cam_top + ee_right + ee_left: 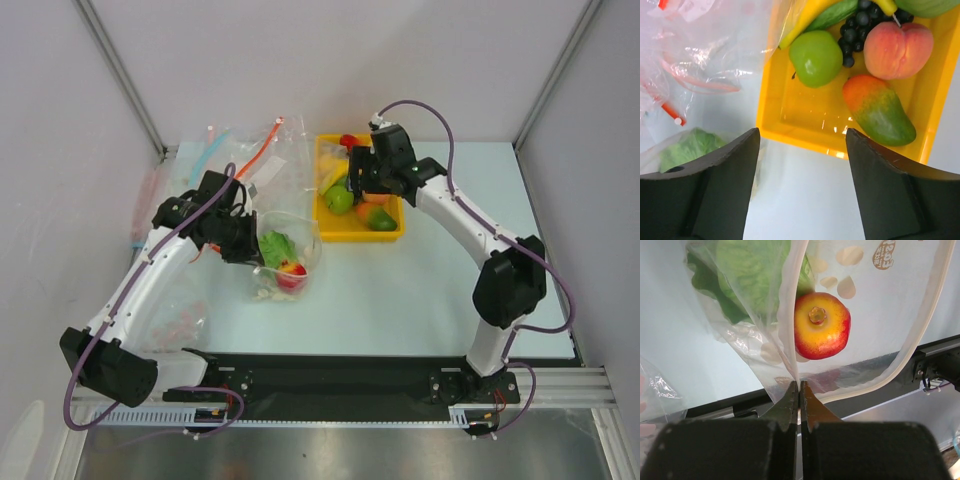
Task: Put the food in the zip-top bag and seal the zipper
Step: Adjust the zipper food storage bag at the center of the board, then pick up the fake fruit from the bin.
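Observation:
The dotted zip-top bag (285,255) lies mid-table with its mouth held open. The green-and-white cabbage (275,247) and the round red fruit (291,273) are inside it. My left gripper (245,240) is shut on the bag's mouth edge. In the left wrist view the jaws (799,386) pinch the plastic, with the red fruit (821,326) and cabbage (750,275) behind and the pale zipper strip (920,332) curving round. My right gripper (357,185) is open and empty above the yellow tray. The green apple (816,58) lies in the tray just ahead of it (802,145).
The yellow tray (358,235) also holds a peach (897,44), a mango (879,110), dark grapes (857,25) and a banana. Plain clear bags with red and blue strips (240,150) lie behind and left of the dotted bag. A black rail (330,375) runs along the near edge.

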